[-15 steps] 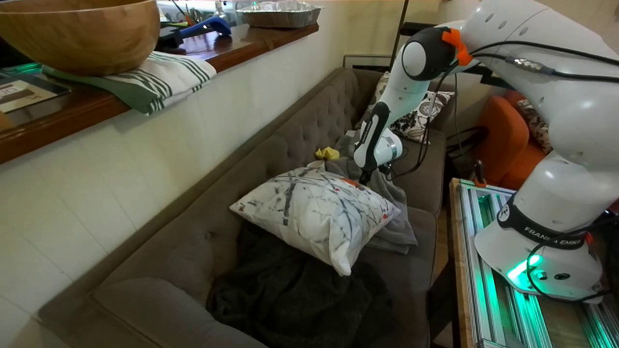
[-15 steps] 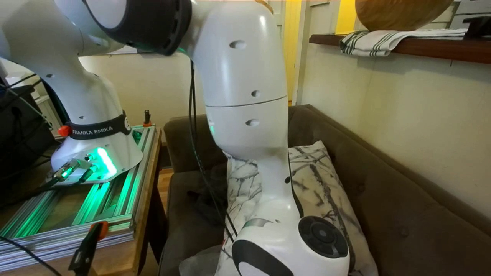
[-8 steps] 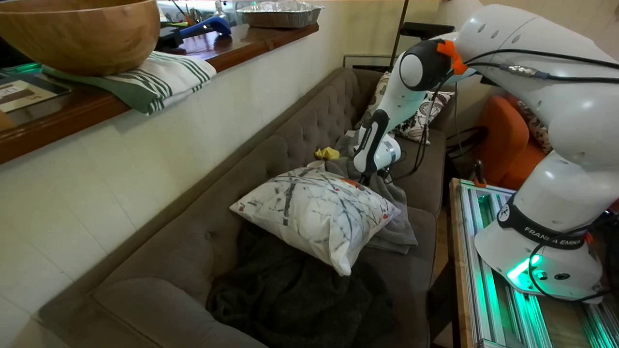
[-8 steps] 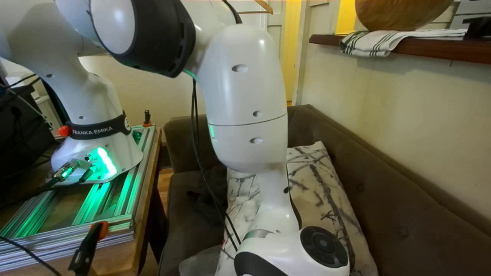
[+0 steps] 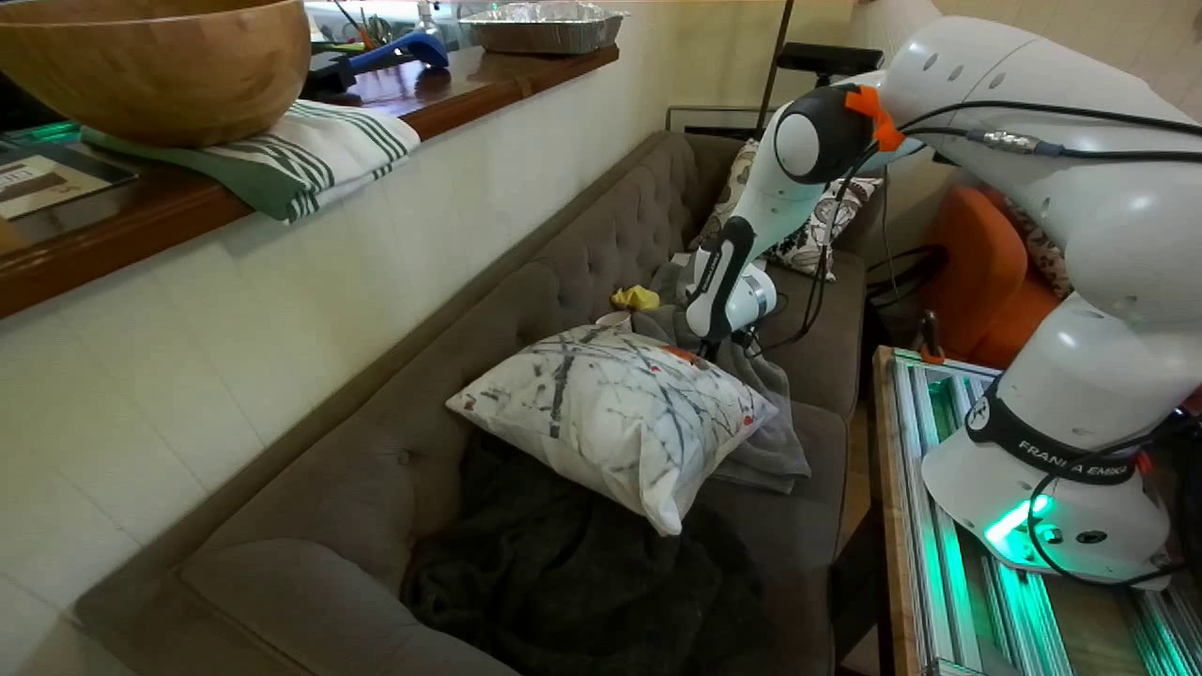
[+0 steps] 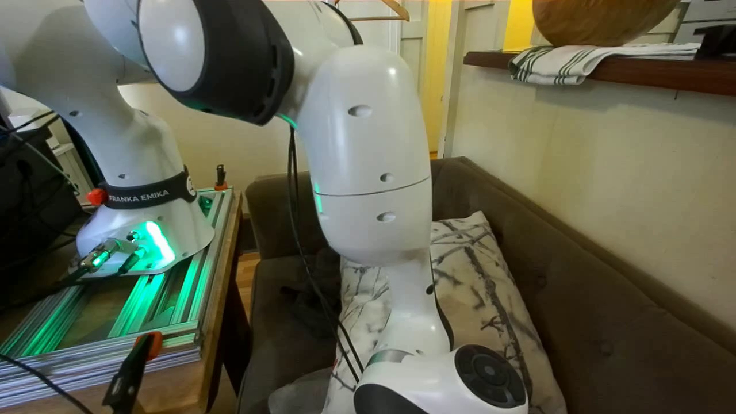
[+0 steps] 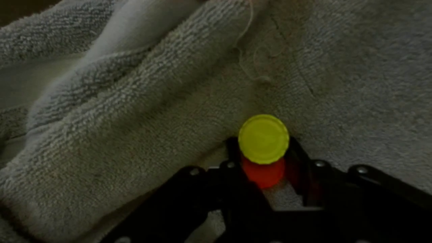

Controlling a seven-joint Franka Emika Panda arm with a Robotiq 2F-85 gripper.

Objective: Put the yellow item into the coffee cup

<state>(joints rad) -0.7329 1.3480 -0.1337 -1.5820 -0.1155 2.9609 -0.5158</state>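
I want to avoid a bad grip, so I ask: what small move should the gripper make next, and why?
I would probably lift the gripper gently before any move toward the cup: in the wrist view, its fingers stand on both sides of the round yellow-topped item, but whether they press on it cannot be told.

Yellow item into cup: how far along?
Done: the gripper is positioned, straddling the yellow-topped red item over the grey cloth.
In hand: the grasp; can't tell if it's clamped.
Left: lift, carry, release into what looks like a white cup, beyond the branch-print cushion in an exterior view.
Caveat: a crumpled yellow thing near the cup could be the target.
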